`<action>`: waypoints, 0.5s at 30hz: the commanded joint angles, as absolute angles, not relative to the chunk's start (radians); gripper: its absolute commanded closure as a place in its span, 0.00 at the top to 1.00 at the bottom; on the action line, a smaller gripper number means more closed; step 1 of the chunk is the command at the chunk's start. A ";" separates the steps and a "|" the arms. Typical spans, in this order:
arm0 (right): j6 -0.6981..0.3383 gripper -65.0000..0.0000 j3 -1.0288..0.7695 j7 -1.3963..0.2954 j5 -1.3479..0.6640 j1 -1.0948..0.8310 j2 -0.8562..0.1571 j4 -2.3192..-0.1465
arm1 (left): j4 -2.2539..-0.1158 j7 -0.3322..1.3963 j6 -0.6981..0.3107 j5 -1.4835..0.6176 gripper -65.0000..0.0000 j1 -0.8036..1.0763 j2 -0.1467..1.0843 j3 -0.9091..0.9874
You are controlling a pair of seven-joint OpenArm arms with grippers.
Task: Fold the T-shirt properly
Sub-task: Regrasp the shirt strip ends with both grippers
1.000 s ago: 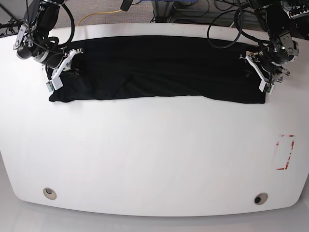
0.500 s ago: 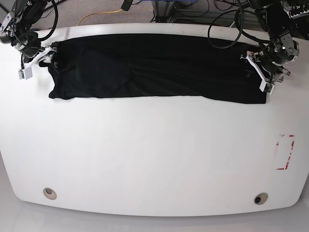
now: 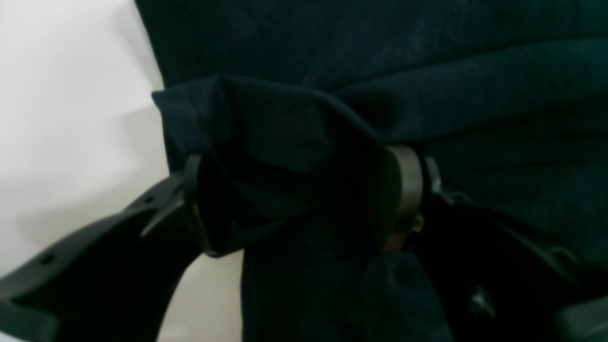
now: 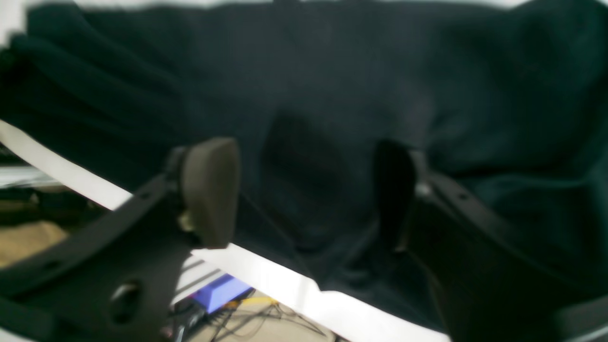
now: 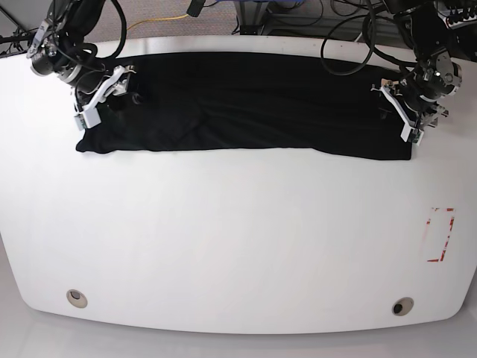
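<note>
- The T-shirt (image 3: 361, 61) fills most of the left wrist view, dark and matte, with soft creases running across it.
- The left gripper (image 3: 304, 194) reaches in from below, and a bunched fold of the cloth sits between its two fingers.
- One finger (image 3: 401, 190), with a tan pad, presses against the cloth on the right of the fold; the other, black, is at the fold's left edge.
- Bare white worktop (image 3: 71, 118) shows at the left, beside the shirt's edge.
</note>
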State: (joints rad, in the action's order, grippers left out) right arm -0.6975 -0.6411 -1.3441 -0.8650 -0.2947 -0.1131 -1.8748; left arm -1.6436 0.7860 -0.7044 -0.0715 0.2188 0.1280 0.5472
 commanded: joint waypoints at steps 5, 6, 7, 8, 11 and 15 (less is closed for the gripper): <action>-0.698 0.28 -0.535 -1.253 -0.628 -0.223 -0.110 -1.768 | -1.655 0.814 -0.698 -0.045 0.60 0.219 0.137 0.556; -0.698 0.27 -0.527 -1.241 -0.604 -0.216 -0.116 -1.747 | -1.655 0.816 -0.698 -0.047 0.61 0.217 0.136 0.556; -0.698 0.27 -0.519 -1.227 -0.590 -0.208 -0.120 -1.724 | -1.655 0.816 -0.698 -0.056 0.61 0.214 0.134 0.556; -0.698 0.27 -0.518 -1.218 -0.582 -0.200 -0.124 -1.707 | -1.656 0.816 -0.698 -0.074 0.61 0.208 0.134 0.556; -0.698 0.27 -0.518 -1.208 -0.568 -0.183 -0.131 -1.661 | -1.689 0.869 -0.698 -0.222 0.65 0.199 0.147 0.576; -0.698 0.27 -0.518 -1.208 -0.568 -0.183 -0.143 -1.658 | -1.721 1.018 -0.698 -0.403 0.78 0.186 0.186 0.676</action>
